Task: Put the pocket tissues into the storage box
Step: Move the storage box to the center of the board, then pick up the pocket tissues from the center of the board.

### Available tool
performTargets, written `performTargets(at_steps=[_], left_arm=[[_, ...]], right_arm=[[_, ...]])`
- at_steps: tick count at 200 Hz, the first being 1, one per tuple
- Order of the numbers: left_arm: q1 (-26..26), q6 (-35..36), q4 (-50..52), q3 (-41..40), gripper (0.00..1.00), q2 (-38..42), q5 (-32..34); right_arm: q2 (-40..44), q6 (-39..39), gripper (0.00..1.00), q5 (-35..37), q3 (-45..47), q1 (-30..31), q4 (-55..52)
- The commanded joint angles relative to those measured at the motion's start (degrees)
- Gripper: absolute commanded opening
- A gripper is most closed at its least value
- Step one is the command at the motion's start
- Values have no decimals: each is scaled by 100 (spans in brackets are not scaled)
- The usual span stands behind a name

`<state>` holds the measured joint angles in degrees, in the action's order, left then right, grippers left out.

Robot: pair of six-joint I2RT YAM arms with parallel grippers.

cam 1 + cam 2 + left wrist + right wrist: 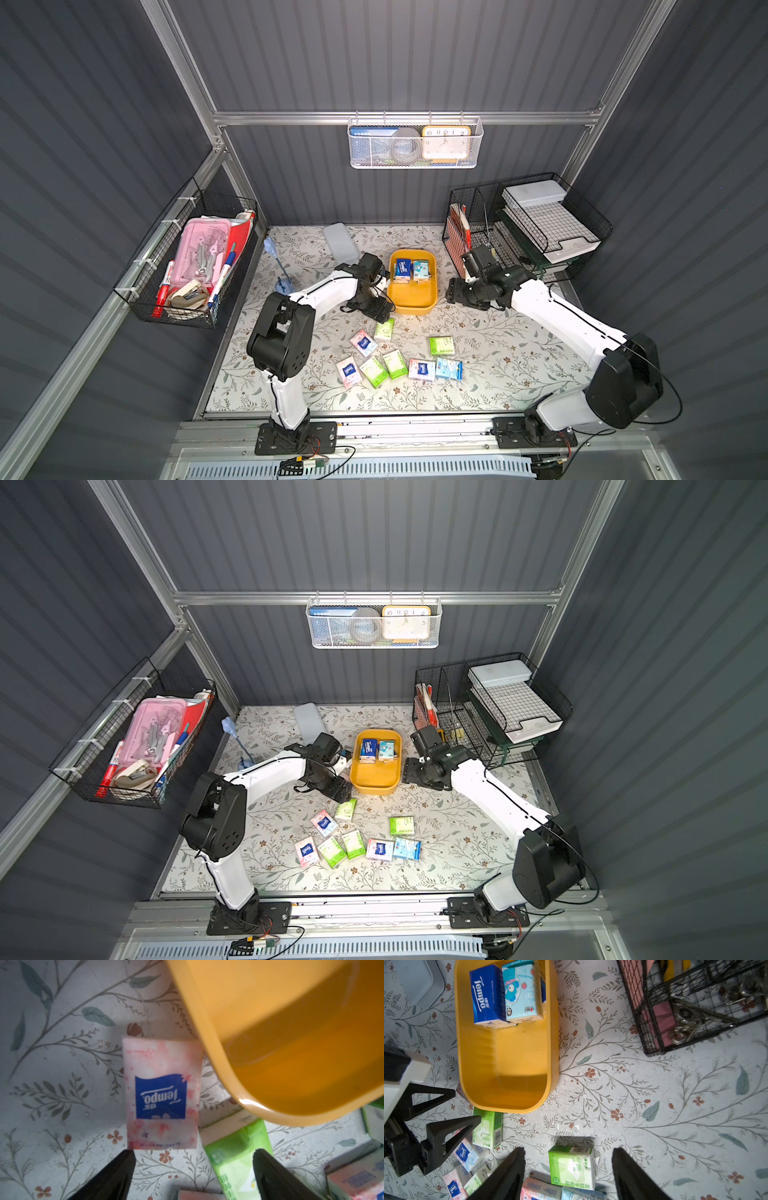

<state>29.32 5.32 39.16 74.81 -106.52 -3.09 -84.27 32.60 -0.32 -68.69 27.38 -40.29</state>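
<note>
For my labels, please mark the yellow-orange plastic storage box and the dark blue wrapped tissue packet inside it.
yellow-orange plastic storage box [512, 1053]: right wrist view, bare inner floor.
dark blue wrapped tissue packet [486, 994]: right wrist view, printed top face.

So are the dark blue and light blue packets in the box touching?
Touching: right wrist view shows the dark blue packet flush against the light blue packet.

Near half of storage box [411, 293] bare, pocket tissues [402, 268] filling far end, left pincer [467, 1105] just beside its left wall, wire basket [469, 245] close right, counter [519, 353] front-right open.
</note>
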Motion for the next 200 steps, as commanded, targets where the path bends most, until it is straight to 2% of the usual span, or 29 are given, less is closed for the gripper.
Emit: performTargets(at_steps=[1,46,137,183,200], left_arm=[[8,25,-144,302,94,-266,171],[3,30,16,933,94,-914,305],[-23,35,-129,693,90,-1123,355],[-31,32,-92,694,71,-1154,318],[-32,30,-81,698,50,-1131,309]], right_arm=[[-52,86,71,-51,-186,54,-6],[47,108,71,14,-39,75,-13],[19,107,71,-11,-30,75,19],[47,110,71,32,-31,75,-2],[42,106,71,18,-47,75,7]])
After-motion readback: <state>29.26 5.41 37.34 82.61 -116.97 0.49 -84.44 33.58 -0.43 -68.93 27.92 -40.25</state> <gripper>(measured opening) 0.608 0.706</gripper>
